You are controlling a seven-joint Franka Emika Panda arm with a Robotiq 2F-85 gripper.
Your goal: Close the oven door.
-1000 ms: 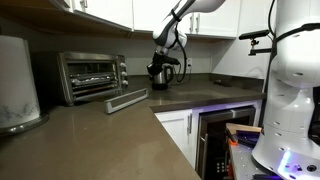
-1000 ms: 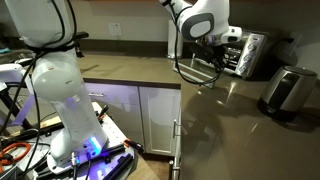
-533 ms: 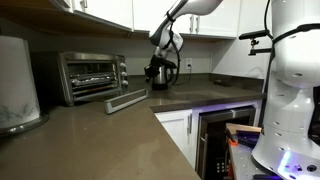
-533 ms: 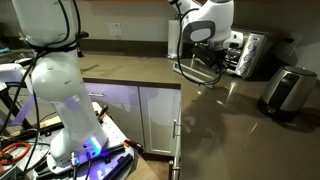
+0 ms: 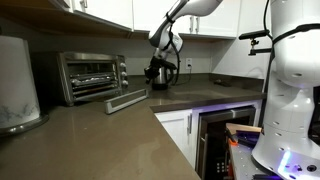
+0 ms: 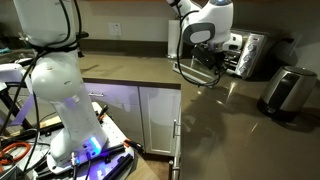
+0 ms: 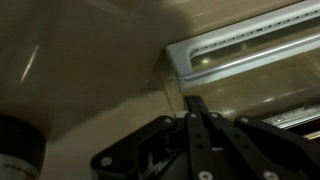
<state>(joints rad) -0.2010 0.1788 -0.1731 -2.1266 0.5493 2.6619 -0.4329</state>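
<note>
The small stainless toaster oven (image 5: 88, 76) stands at the back of the brown counter. Its glass-fronted oven door (image 5: 127, 100) hangs open, folded down nearly flat over the counter. It also shows in an exterior view (image 6: 198, 70) and in the wrist view (image 7: 250, 50), where its silver frame corner and bar lie just ahead of my fingers. My gripper (image 5: 160, 72) hovers low beside the free end of the door, its fingers (image 7: 195, 108) pressed together and empty. I cannot tell whether they touch the door.
A white cylindrical object (image 5: 15, 85) stands on the counter's near end. A dark built-in under-counter appliance (image 5: 225, 135) sits below the counter edge. A silver kettle (image 6: 285, 90) stands near the oven. The white robot base (image 5: 290, 90) is alongside.
The wrist shifted slightly toward the oven between one second and half a second ago. Since then nothing has visibly moved. The door stays open.
</note>
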